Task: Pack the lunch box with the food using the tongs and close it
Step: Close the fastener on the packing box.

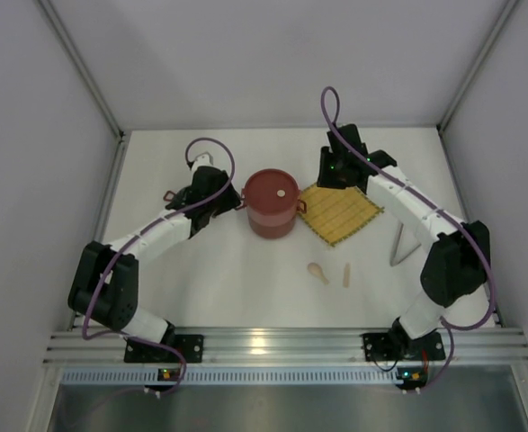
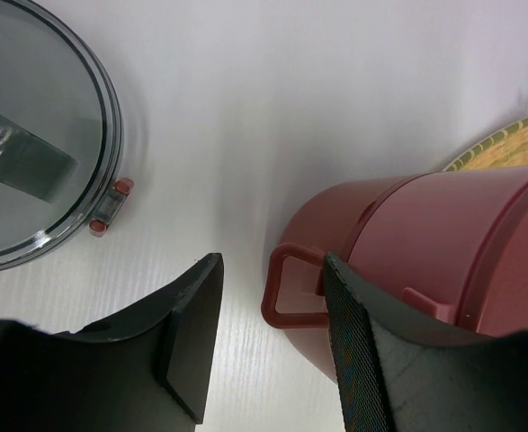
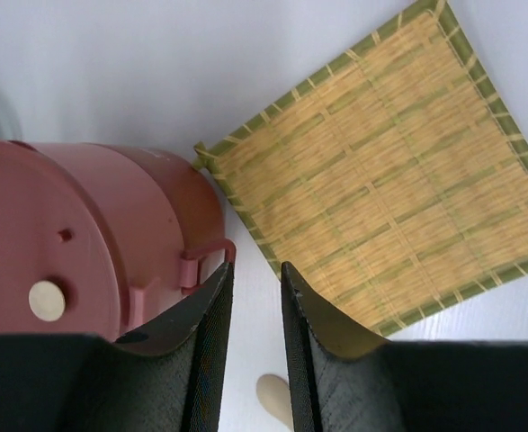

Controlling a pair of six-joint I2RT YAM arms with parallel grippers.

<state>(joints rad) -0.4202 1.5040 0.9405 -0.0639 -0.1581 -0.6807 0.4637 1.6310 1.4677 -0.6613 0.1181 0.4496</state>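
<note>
White tabletop [image 1: 228, 279], smooth and faintly glossy, sits boxed in by plain pale grey walls [image 1: 246, 63] on the far, left and right sides, with a ribbed aluminium rail [image 1: 281, 344] along the near edge where both arms are bolted. The lunch box [image 1: 271, 205] stands upright about midway between the left and right edges, somewhat nearer the far edge. Its maroon tiers are stacked and the flat lid with a pale dot is on top. A yellow woven mat [image 1: 338, 213] lies just beside it toward the right edge, turned corner-on. The tongs [image 1: 401, 245] lie flat near the right edge, well apart from the lunch box. A small beige spoon [image 1: 317, 271] and stick [image 1: 346, 275] lie nearer the near edge. The left claw [image 2: 271, 265] is low at the lunch box's left side, jaws apart, with the side handle [image 2: 290, 297] in the gap but not clamped. A clear round lid [image 2: 30, 135] lies on the tabletop beyond it. The right claw [image 3: 256, 270] hangs over the seam between lunch box and mat, jaws a narrow slit apart with nothing between them.
</note>
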